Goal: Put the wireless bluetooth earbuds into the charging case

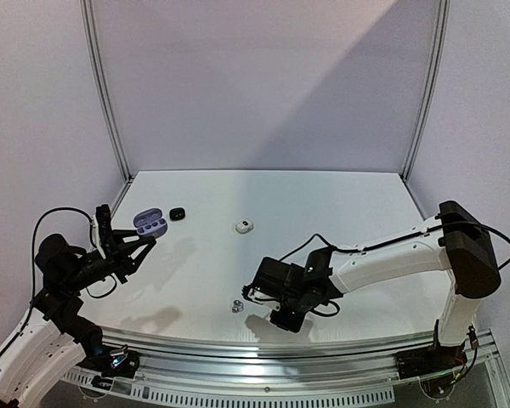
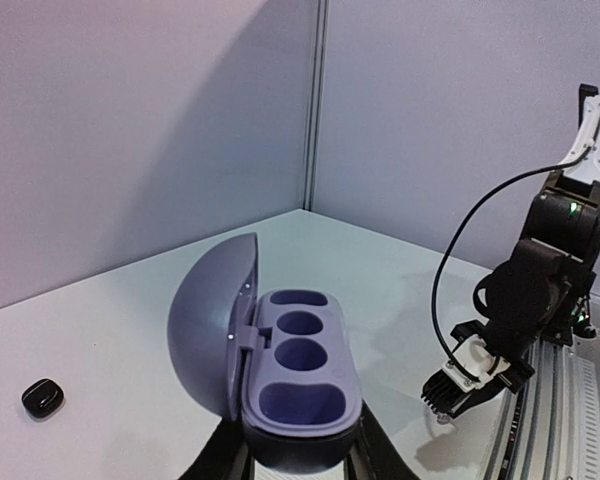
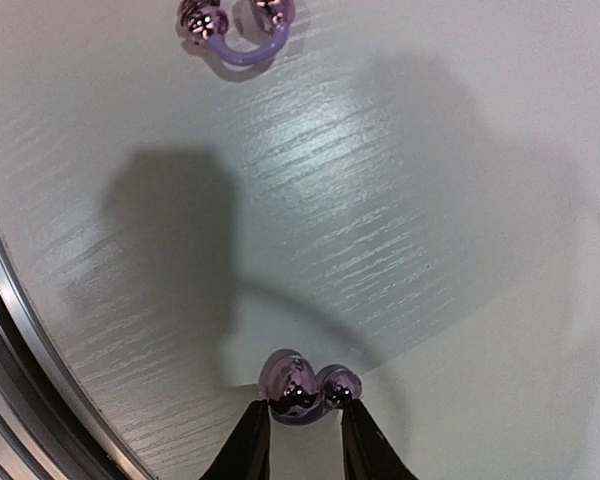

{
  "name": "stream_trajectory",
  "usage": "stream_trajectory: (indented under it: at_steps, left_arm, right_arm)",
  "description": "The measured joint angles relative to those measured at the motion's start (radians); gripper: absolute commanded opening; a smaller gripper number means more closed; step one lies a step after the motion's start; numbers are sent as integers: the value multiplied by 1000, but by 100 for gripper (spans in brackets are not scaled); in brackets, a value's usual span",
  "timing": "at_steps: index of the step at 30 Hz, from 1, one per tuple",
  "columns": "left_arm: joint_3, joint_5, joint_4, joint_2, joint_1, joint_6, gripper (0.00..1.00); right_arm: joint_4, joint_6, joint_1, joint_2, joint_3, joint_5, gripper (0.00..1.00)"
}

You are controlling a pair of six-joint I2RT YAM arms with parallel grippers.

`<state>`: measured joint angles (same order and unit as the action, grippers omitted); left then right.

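Left hand (image 2: 300, 462) is clamped on the base of the lilac charging case (image 2: 300, 370). The lid is swung back and the wells face up, empty. It seems held clear of the table (image 1: 323, 200), likely to offer a steady, open target. Right hand (image 3: 302, 412) is lowered, part open, around a shiny purplish earbud (image 3: 302, 385) near the table's front edge, well apart from the case. A second earbud (image 3: 235, 25) lies loose nearby. A small black item (image 1: 178, 213) and a white item (image 1: 244, 226) sit farther back. Judged next: grip the earbud, carry it across and seat it in a well.
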<state>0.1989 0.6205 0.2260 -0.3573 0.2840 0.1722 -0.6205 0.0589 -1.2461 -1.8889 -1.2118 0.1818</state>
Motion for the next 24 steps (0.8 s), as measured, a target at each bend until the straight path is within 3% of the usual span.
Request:
stream_trajectory:
  at_steps: [16,24]
  left_arm:
    - [0,0,0,0,0,0,0]
    - [0,0,0,0,0,0,0]
  right_arm:
    - [37,-46,28,-39,-46,2,22]
    - [27,-123,36,-46,-54,-59,31]
